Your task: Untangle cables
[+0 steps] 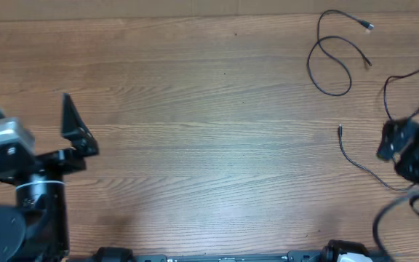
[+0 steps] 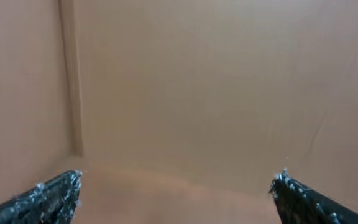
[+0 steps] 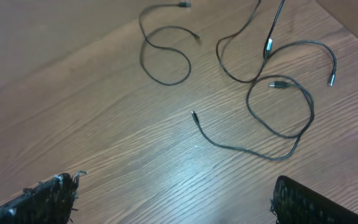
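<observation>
Thin black cables lie loose on brown wooden table. Left gripper and right gripper: jaws wide, empty.

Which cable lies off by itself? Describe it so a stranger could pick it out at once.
Start at the wooden table and go to its far right corner in the overhead view. There a thin black cable curls into a single loop, both plug ends pointing right. Unlike the other cables nearby, which cross one another, it lies alone and touches none.
</observation>
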Controlling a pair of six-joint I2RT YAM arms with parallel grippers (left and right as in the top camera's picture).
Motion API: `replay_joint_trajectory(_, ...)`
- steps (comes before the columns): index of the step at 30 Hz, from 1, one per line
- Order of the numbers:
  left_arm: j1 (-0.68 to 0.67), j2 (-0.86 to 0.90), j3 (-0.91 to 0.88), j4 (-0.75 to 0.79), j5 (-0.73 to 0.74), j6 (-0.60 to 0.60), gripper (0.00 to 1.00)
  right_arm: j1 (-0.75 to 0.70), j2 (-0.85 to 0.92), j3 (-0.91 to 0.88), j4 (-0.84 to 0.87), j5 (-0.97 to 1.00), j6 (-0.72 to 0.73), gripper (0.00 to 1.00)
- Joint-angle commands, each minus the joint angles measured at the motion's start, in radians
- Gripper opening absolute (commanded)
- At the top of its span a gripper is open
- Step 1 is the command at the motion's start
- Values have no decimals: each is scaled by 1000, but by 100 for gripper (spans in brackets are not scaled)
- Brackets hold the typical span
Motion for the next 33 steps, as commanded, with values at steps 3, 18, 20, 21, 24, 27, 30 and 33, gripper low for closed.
replay_joint_trajectory(3,5,-5,2,-287,14,-7,99,6,-24,17,-13,-32,0,100)
replay_joint_trajectory(18,5,-5,2,-961,3,2,100,6,-21,15,-17,-35,0,100)
replay_joint_trajectory(20,5,-5,2,-960,3,2,100,6,-21,15,-17,-35,0,100)
replay_joint_trajectory(21,5,-5,2,-961,3,2,100,6,-21,15,-17,-35,0,100)
replay_joint_trajectory(24,5,-5,2,-961,3,2,99,6,-21,15,-17,-35,0,100)
replay_joint_trajectory(27,5,-5,2,-961,3,2,100,6,-21,15,-17,-35,0,100)
replay_joint_trajectory(30,5,-5,2,-961,3,2,99,6,-21,15,-17,-35,0,100)
replay_joint_trajectory(33,5,-5,2,-961,3,1,100,6,-21,15,-17,-35,0,100)
